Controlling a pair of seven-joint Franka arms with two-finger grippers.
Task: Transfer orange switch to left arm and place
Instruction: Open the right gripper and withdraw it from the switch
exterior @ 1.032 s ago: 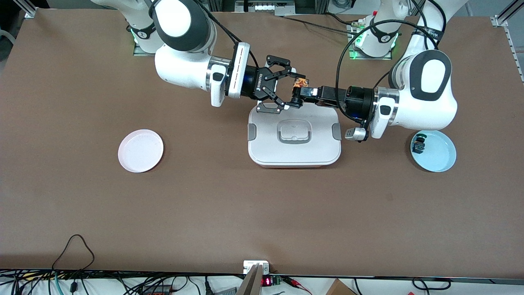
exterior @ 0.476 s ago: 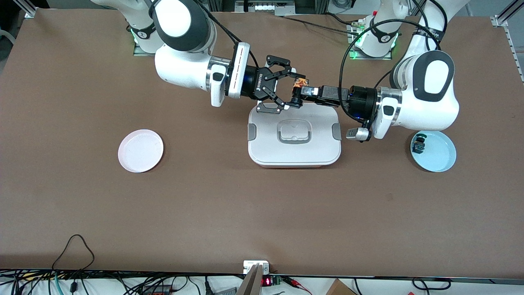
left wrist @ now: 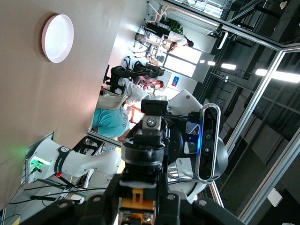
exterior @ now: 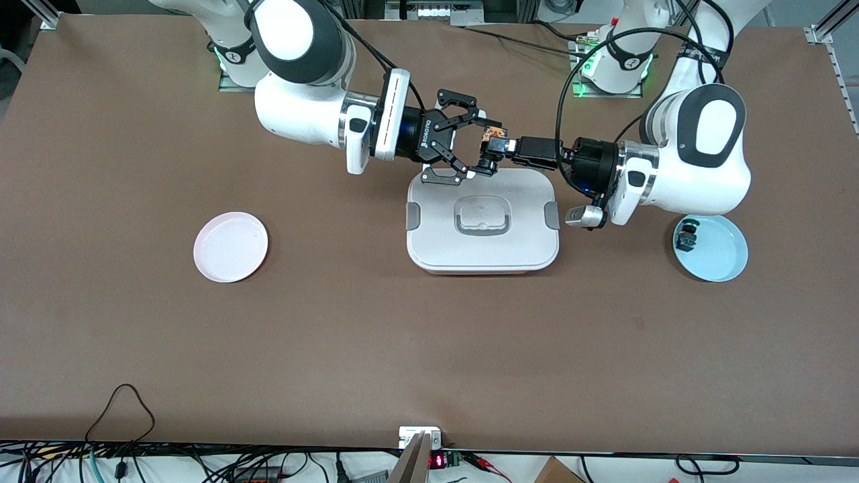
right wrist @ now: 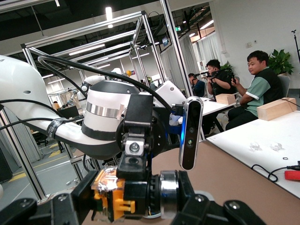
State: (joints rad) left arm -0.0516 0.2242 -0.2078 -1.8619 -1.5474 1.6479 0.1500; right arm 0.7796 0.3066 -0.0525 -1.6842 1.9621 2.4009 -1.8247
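**Q:** Where's the orange switch rn?

**A:** I'm holding it in my left pincer, clamped tight on its body. It's hanging in the air, approx. over the edge of the box that faces the arms' bases, not touching the lid.

**Q:** And the other pincer?

**A:** My right pincer is closed on the switch too. It's pointing straight at the left one, tip to tip, w/ one finger on each side of the switch. In the right wrist view the orange cap is sitting between my own fingers, w/ both of them gripping it.

**Q:** So what's the next move turning on?

**A:** On that line-up, imo. The switch is lying dead ahead of the right pincer and still in its grip. The left arm is the taker, so it's looking like a release by the right pincer, not a reach. I can't tell the switch's long axis for sure. It seems to be lying crosswise to the two pincers' common line.

**Q:** Risks?

**A:** It's a tiny part, and the left fingers are covering much of it. If it slips, it's dropping onto the box.

**Q:** Anything else on the table?

**A:** A pink plate is lying toward the right arm's end. A blue plate w/ a green switch is lying toward the left arm's end.
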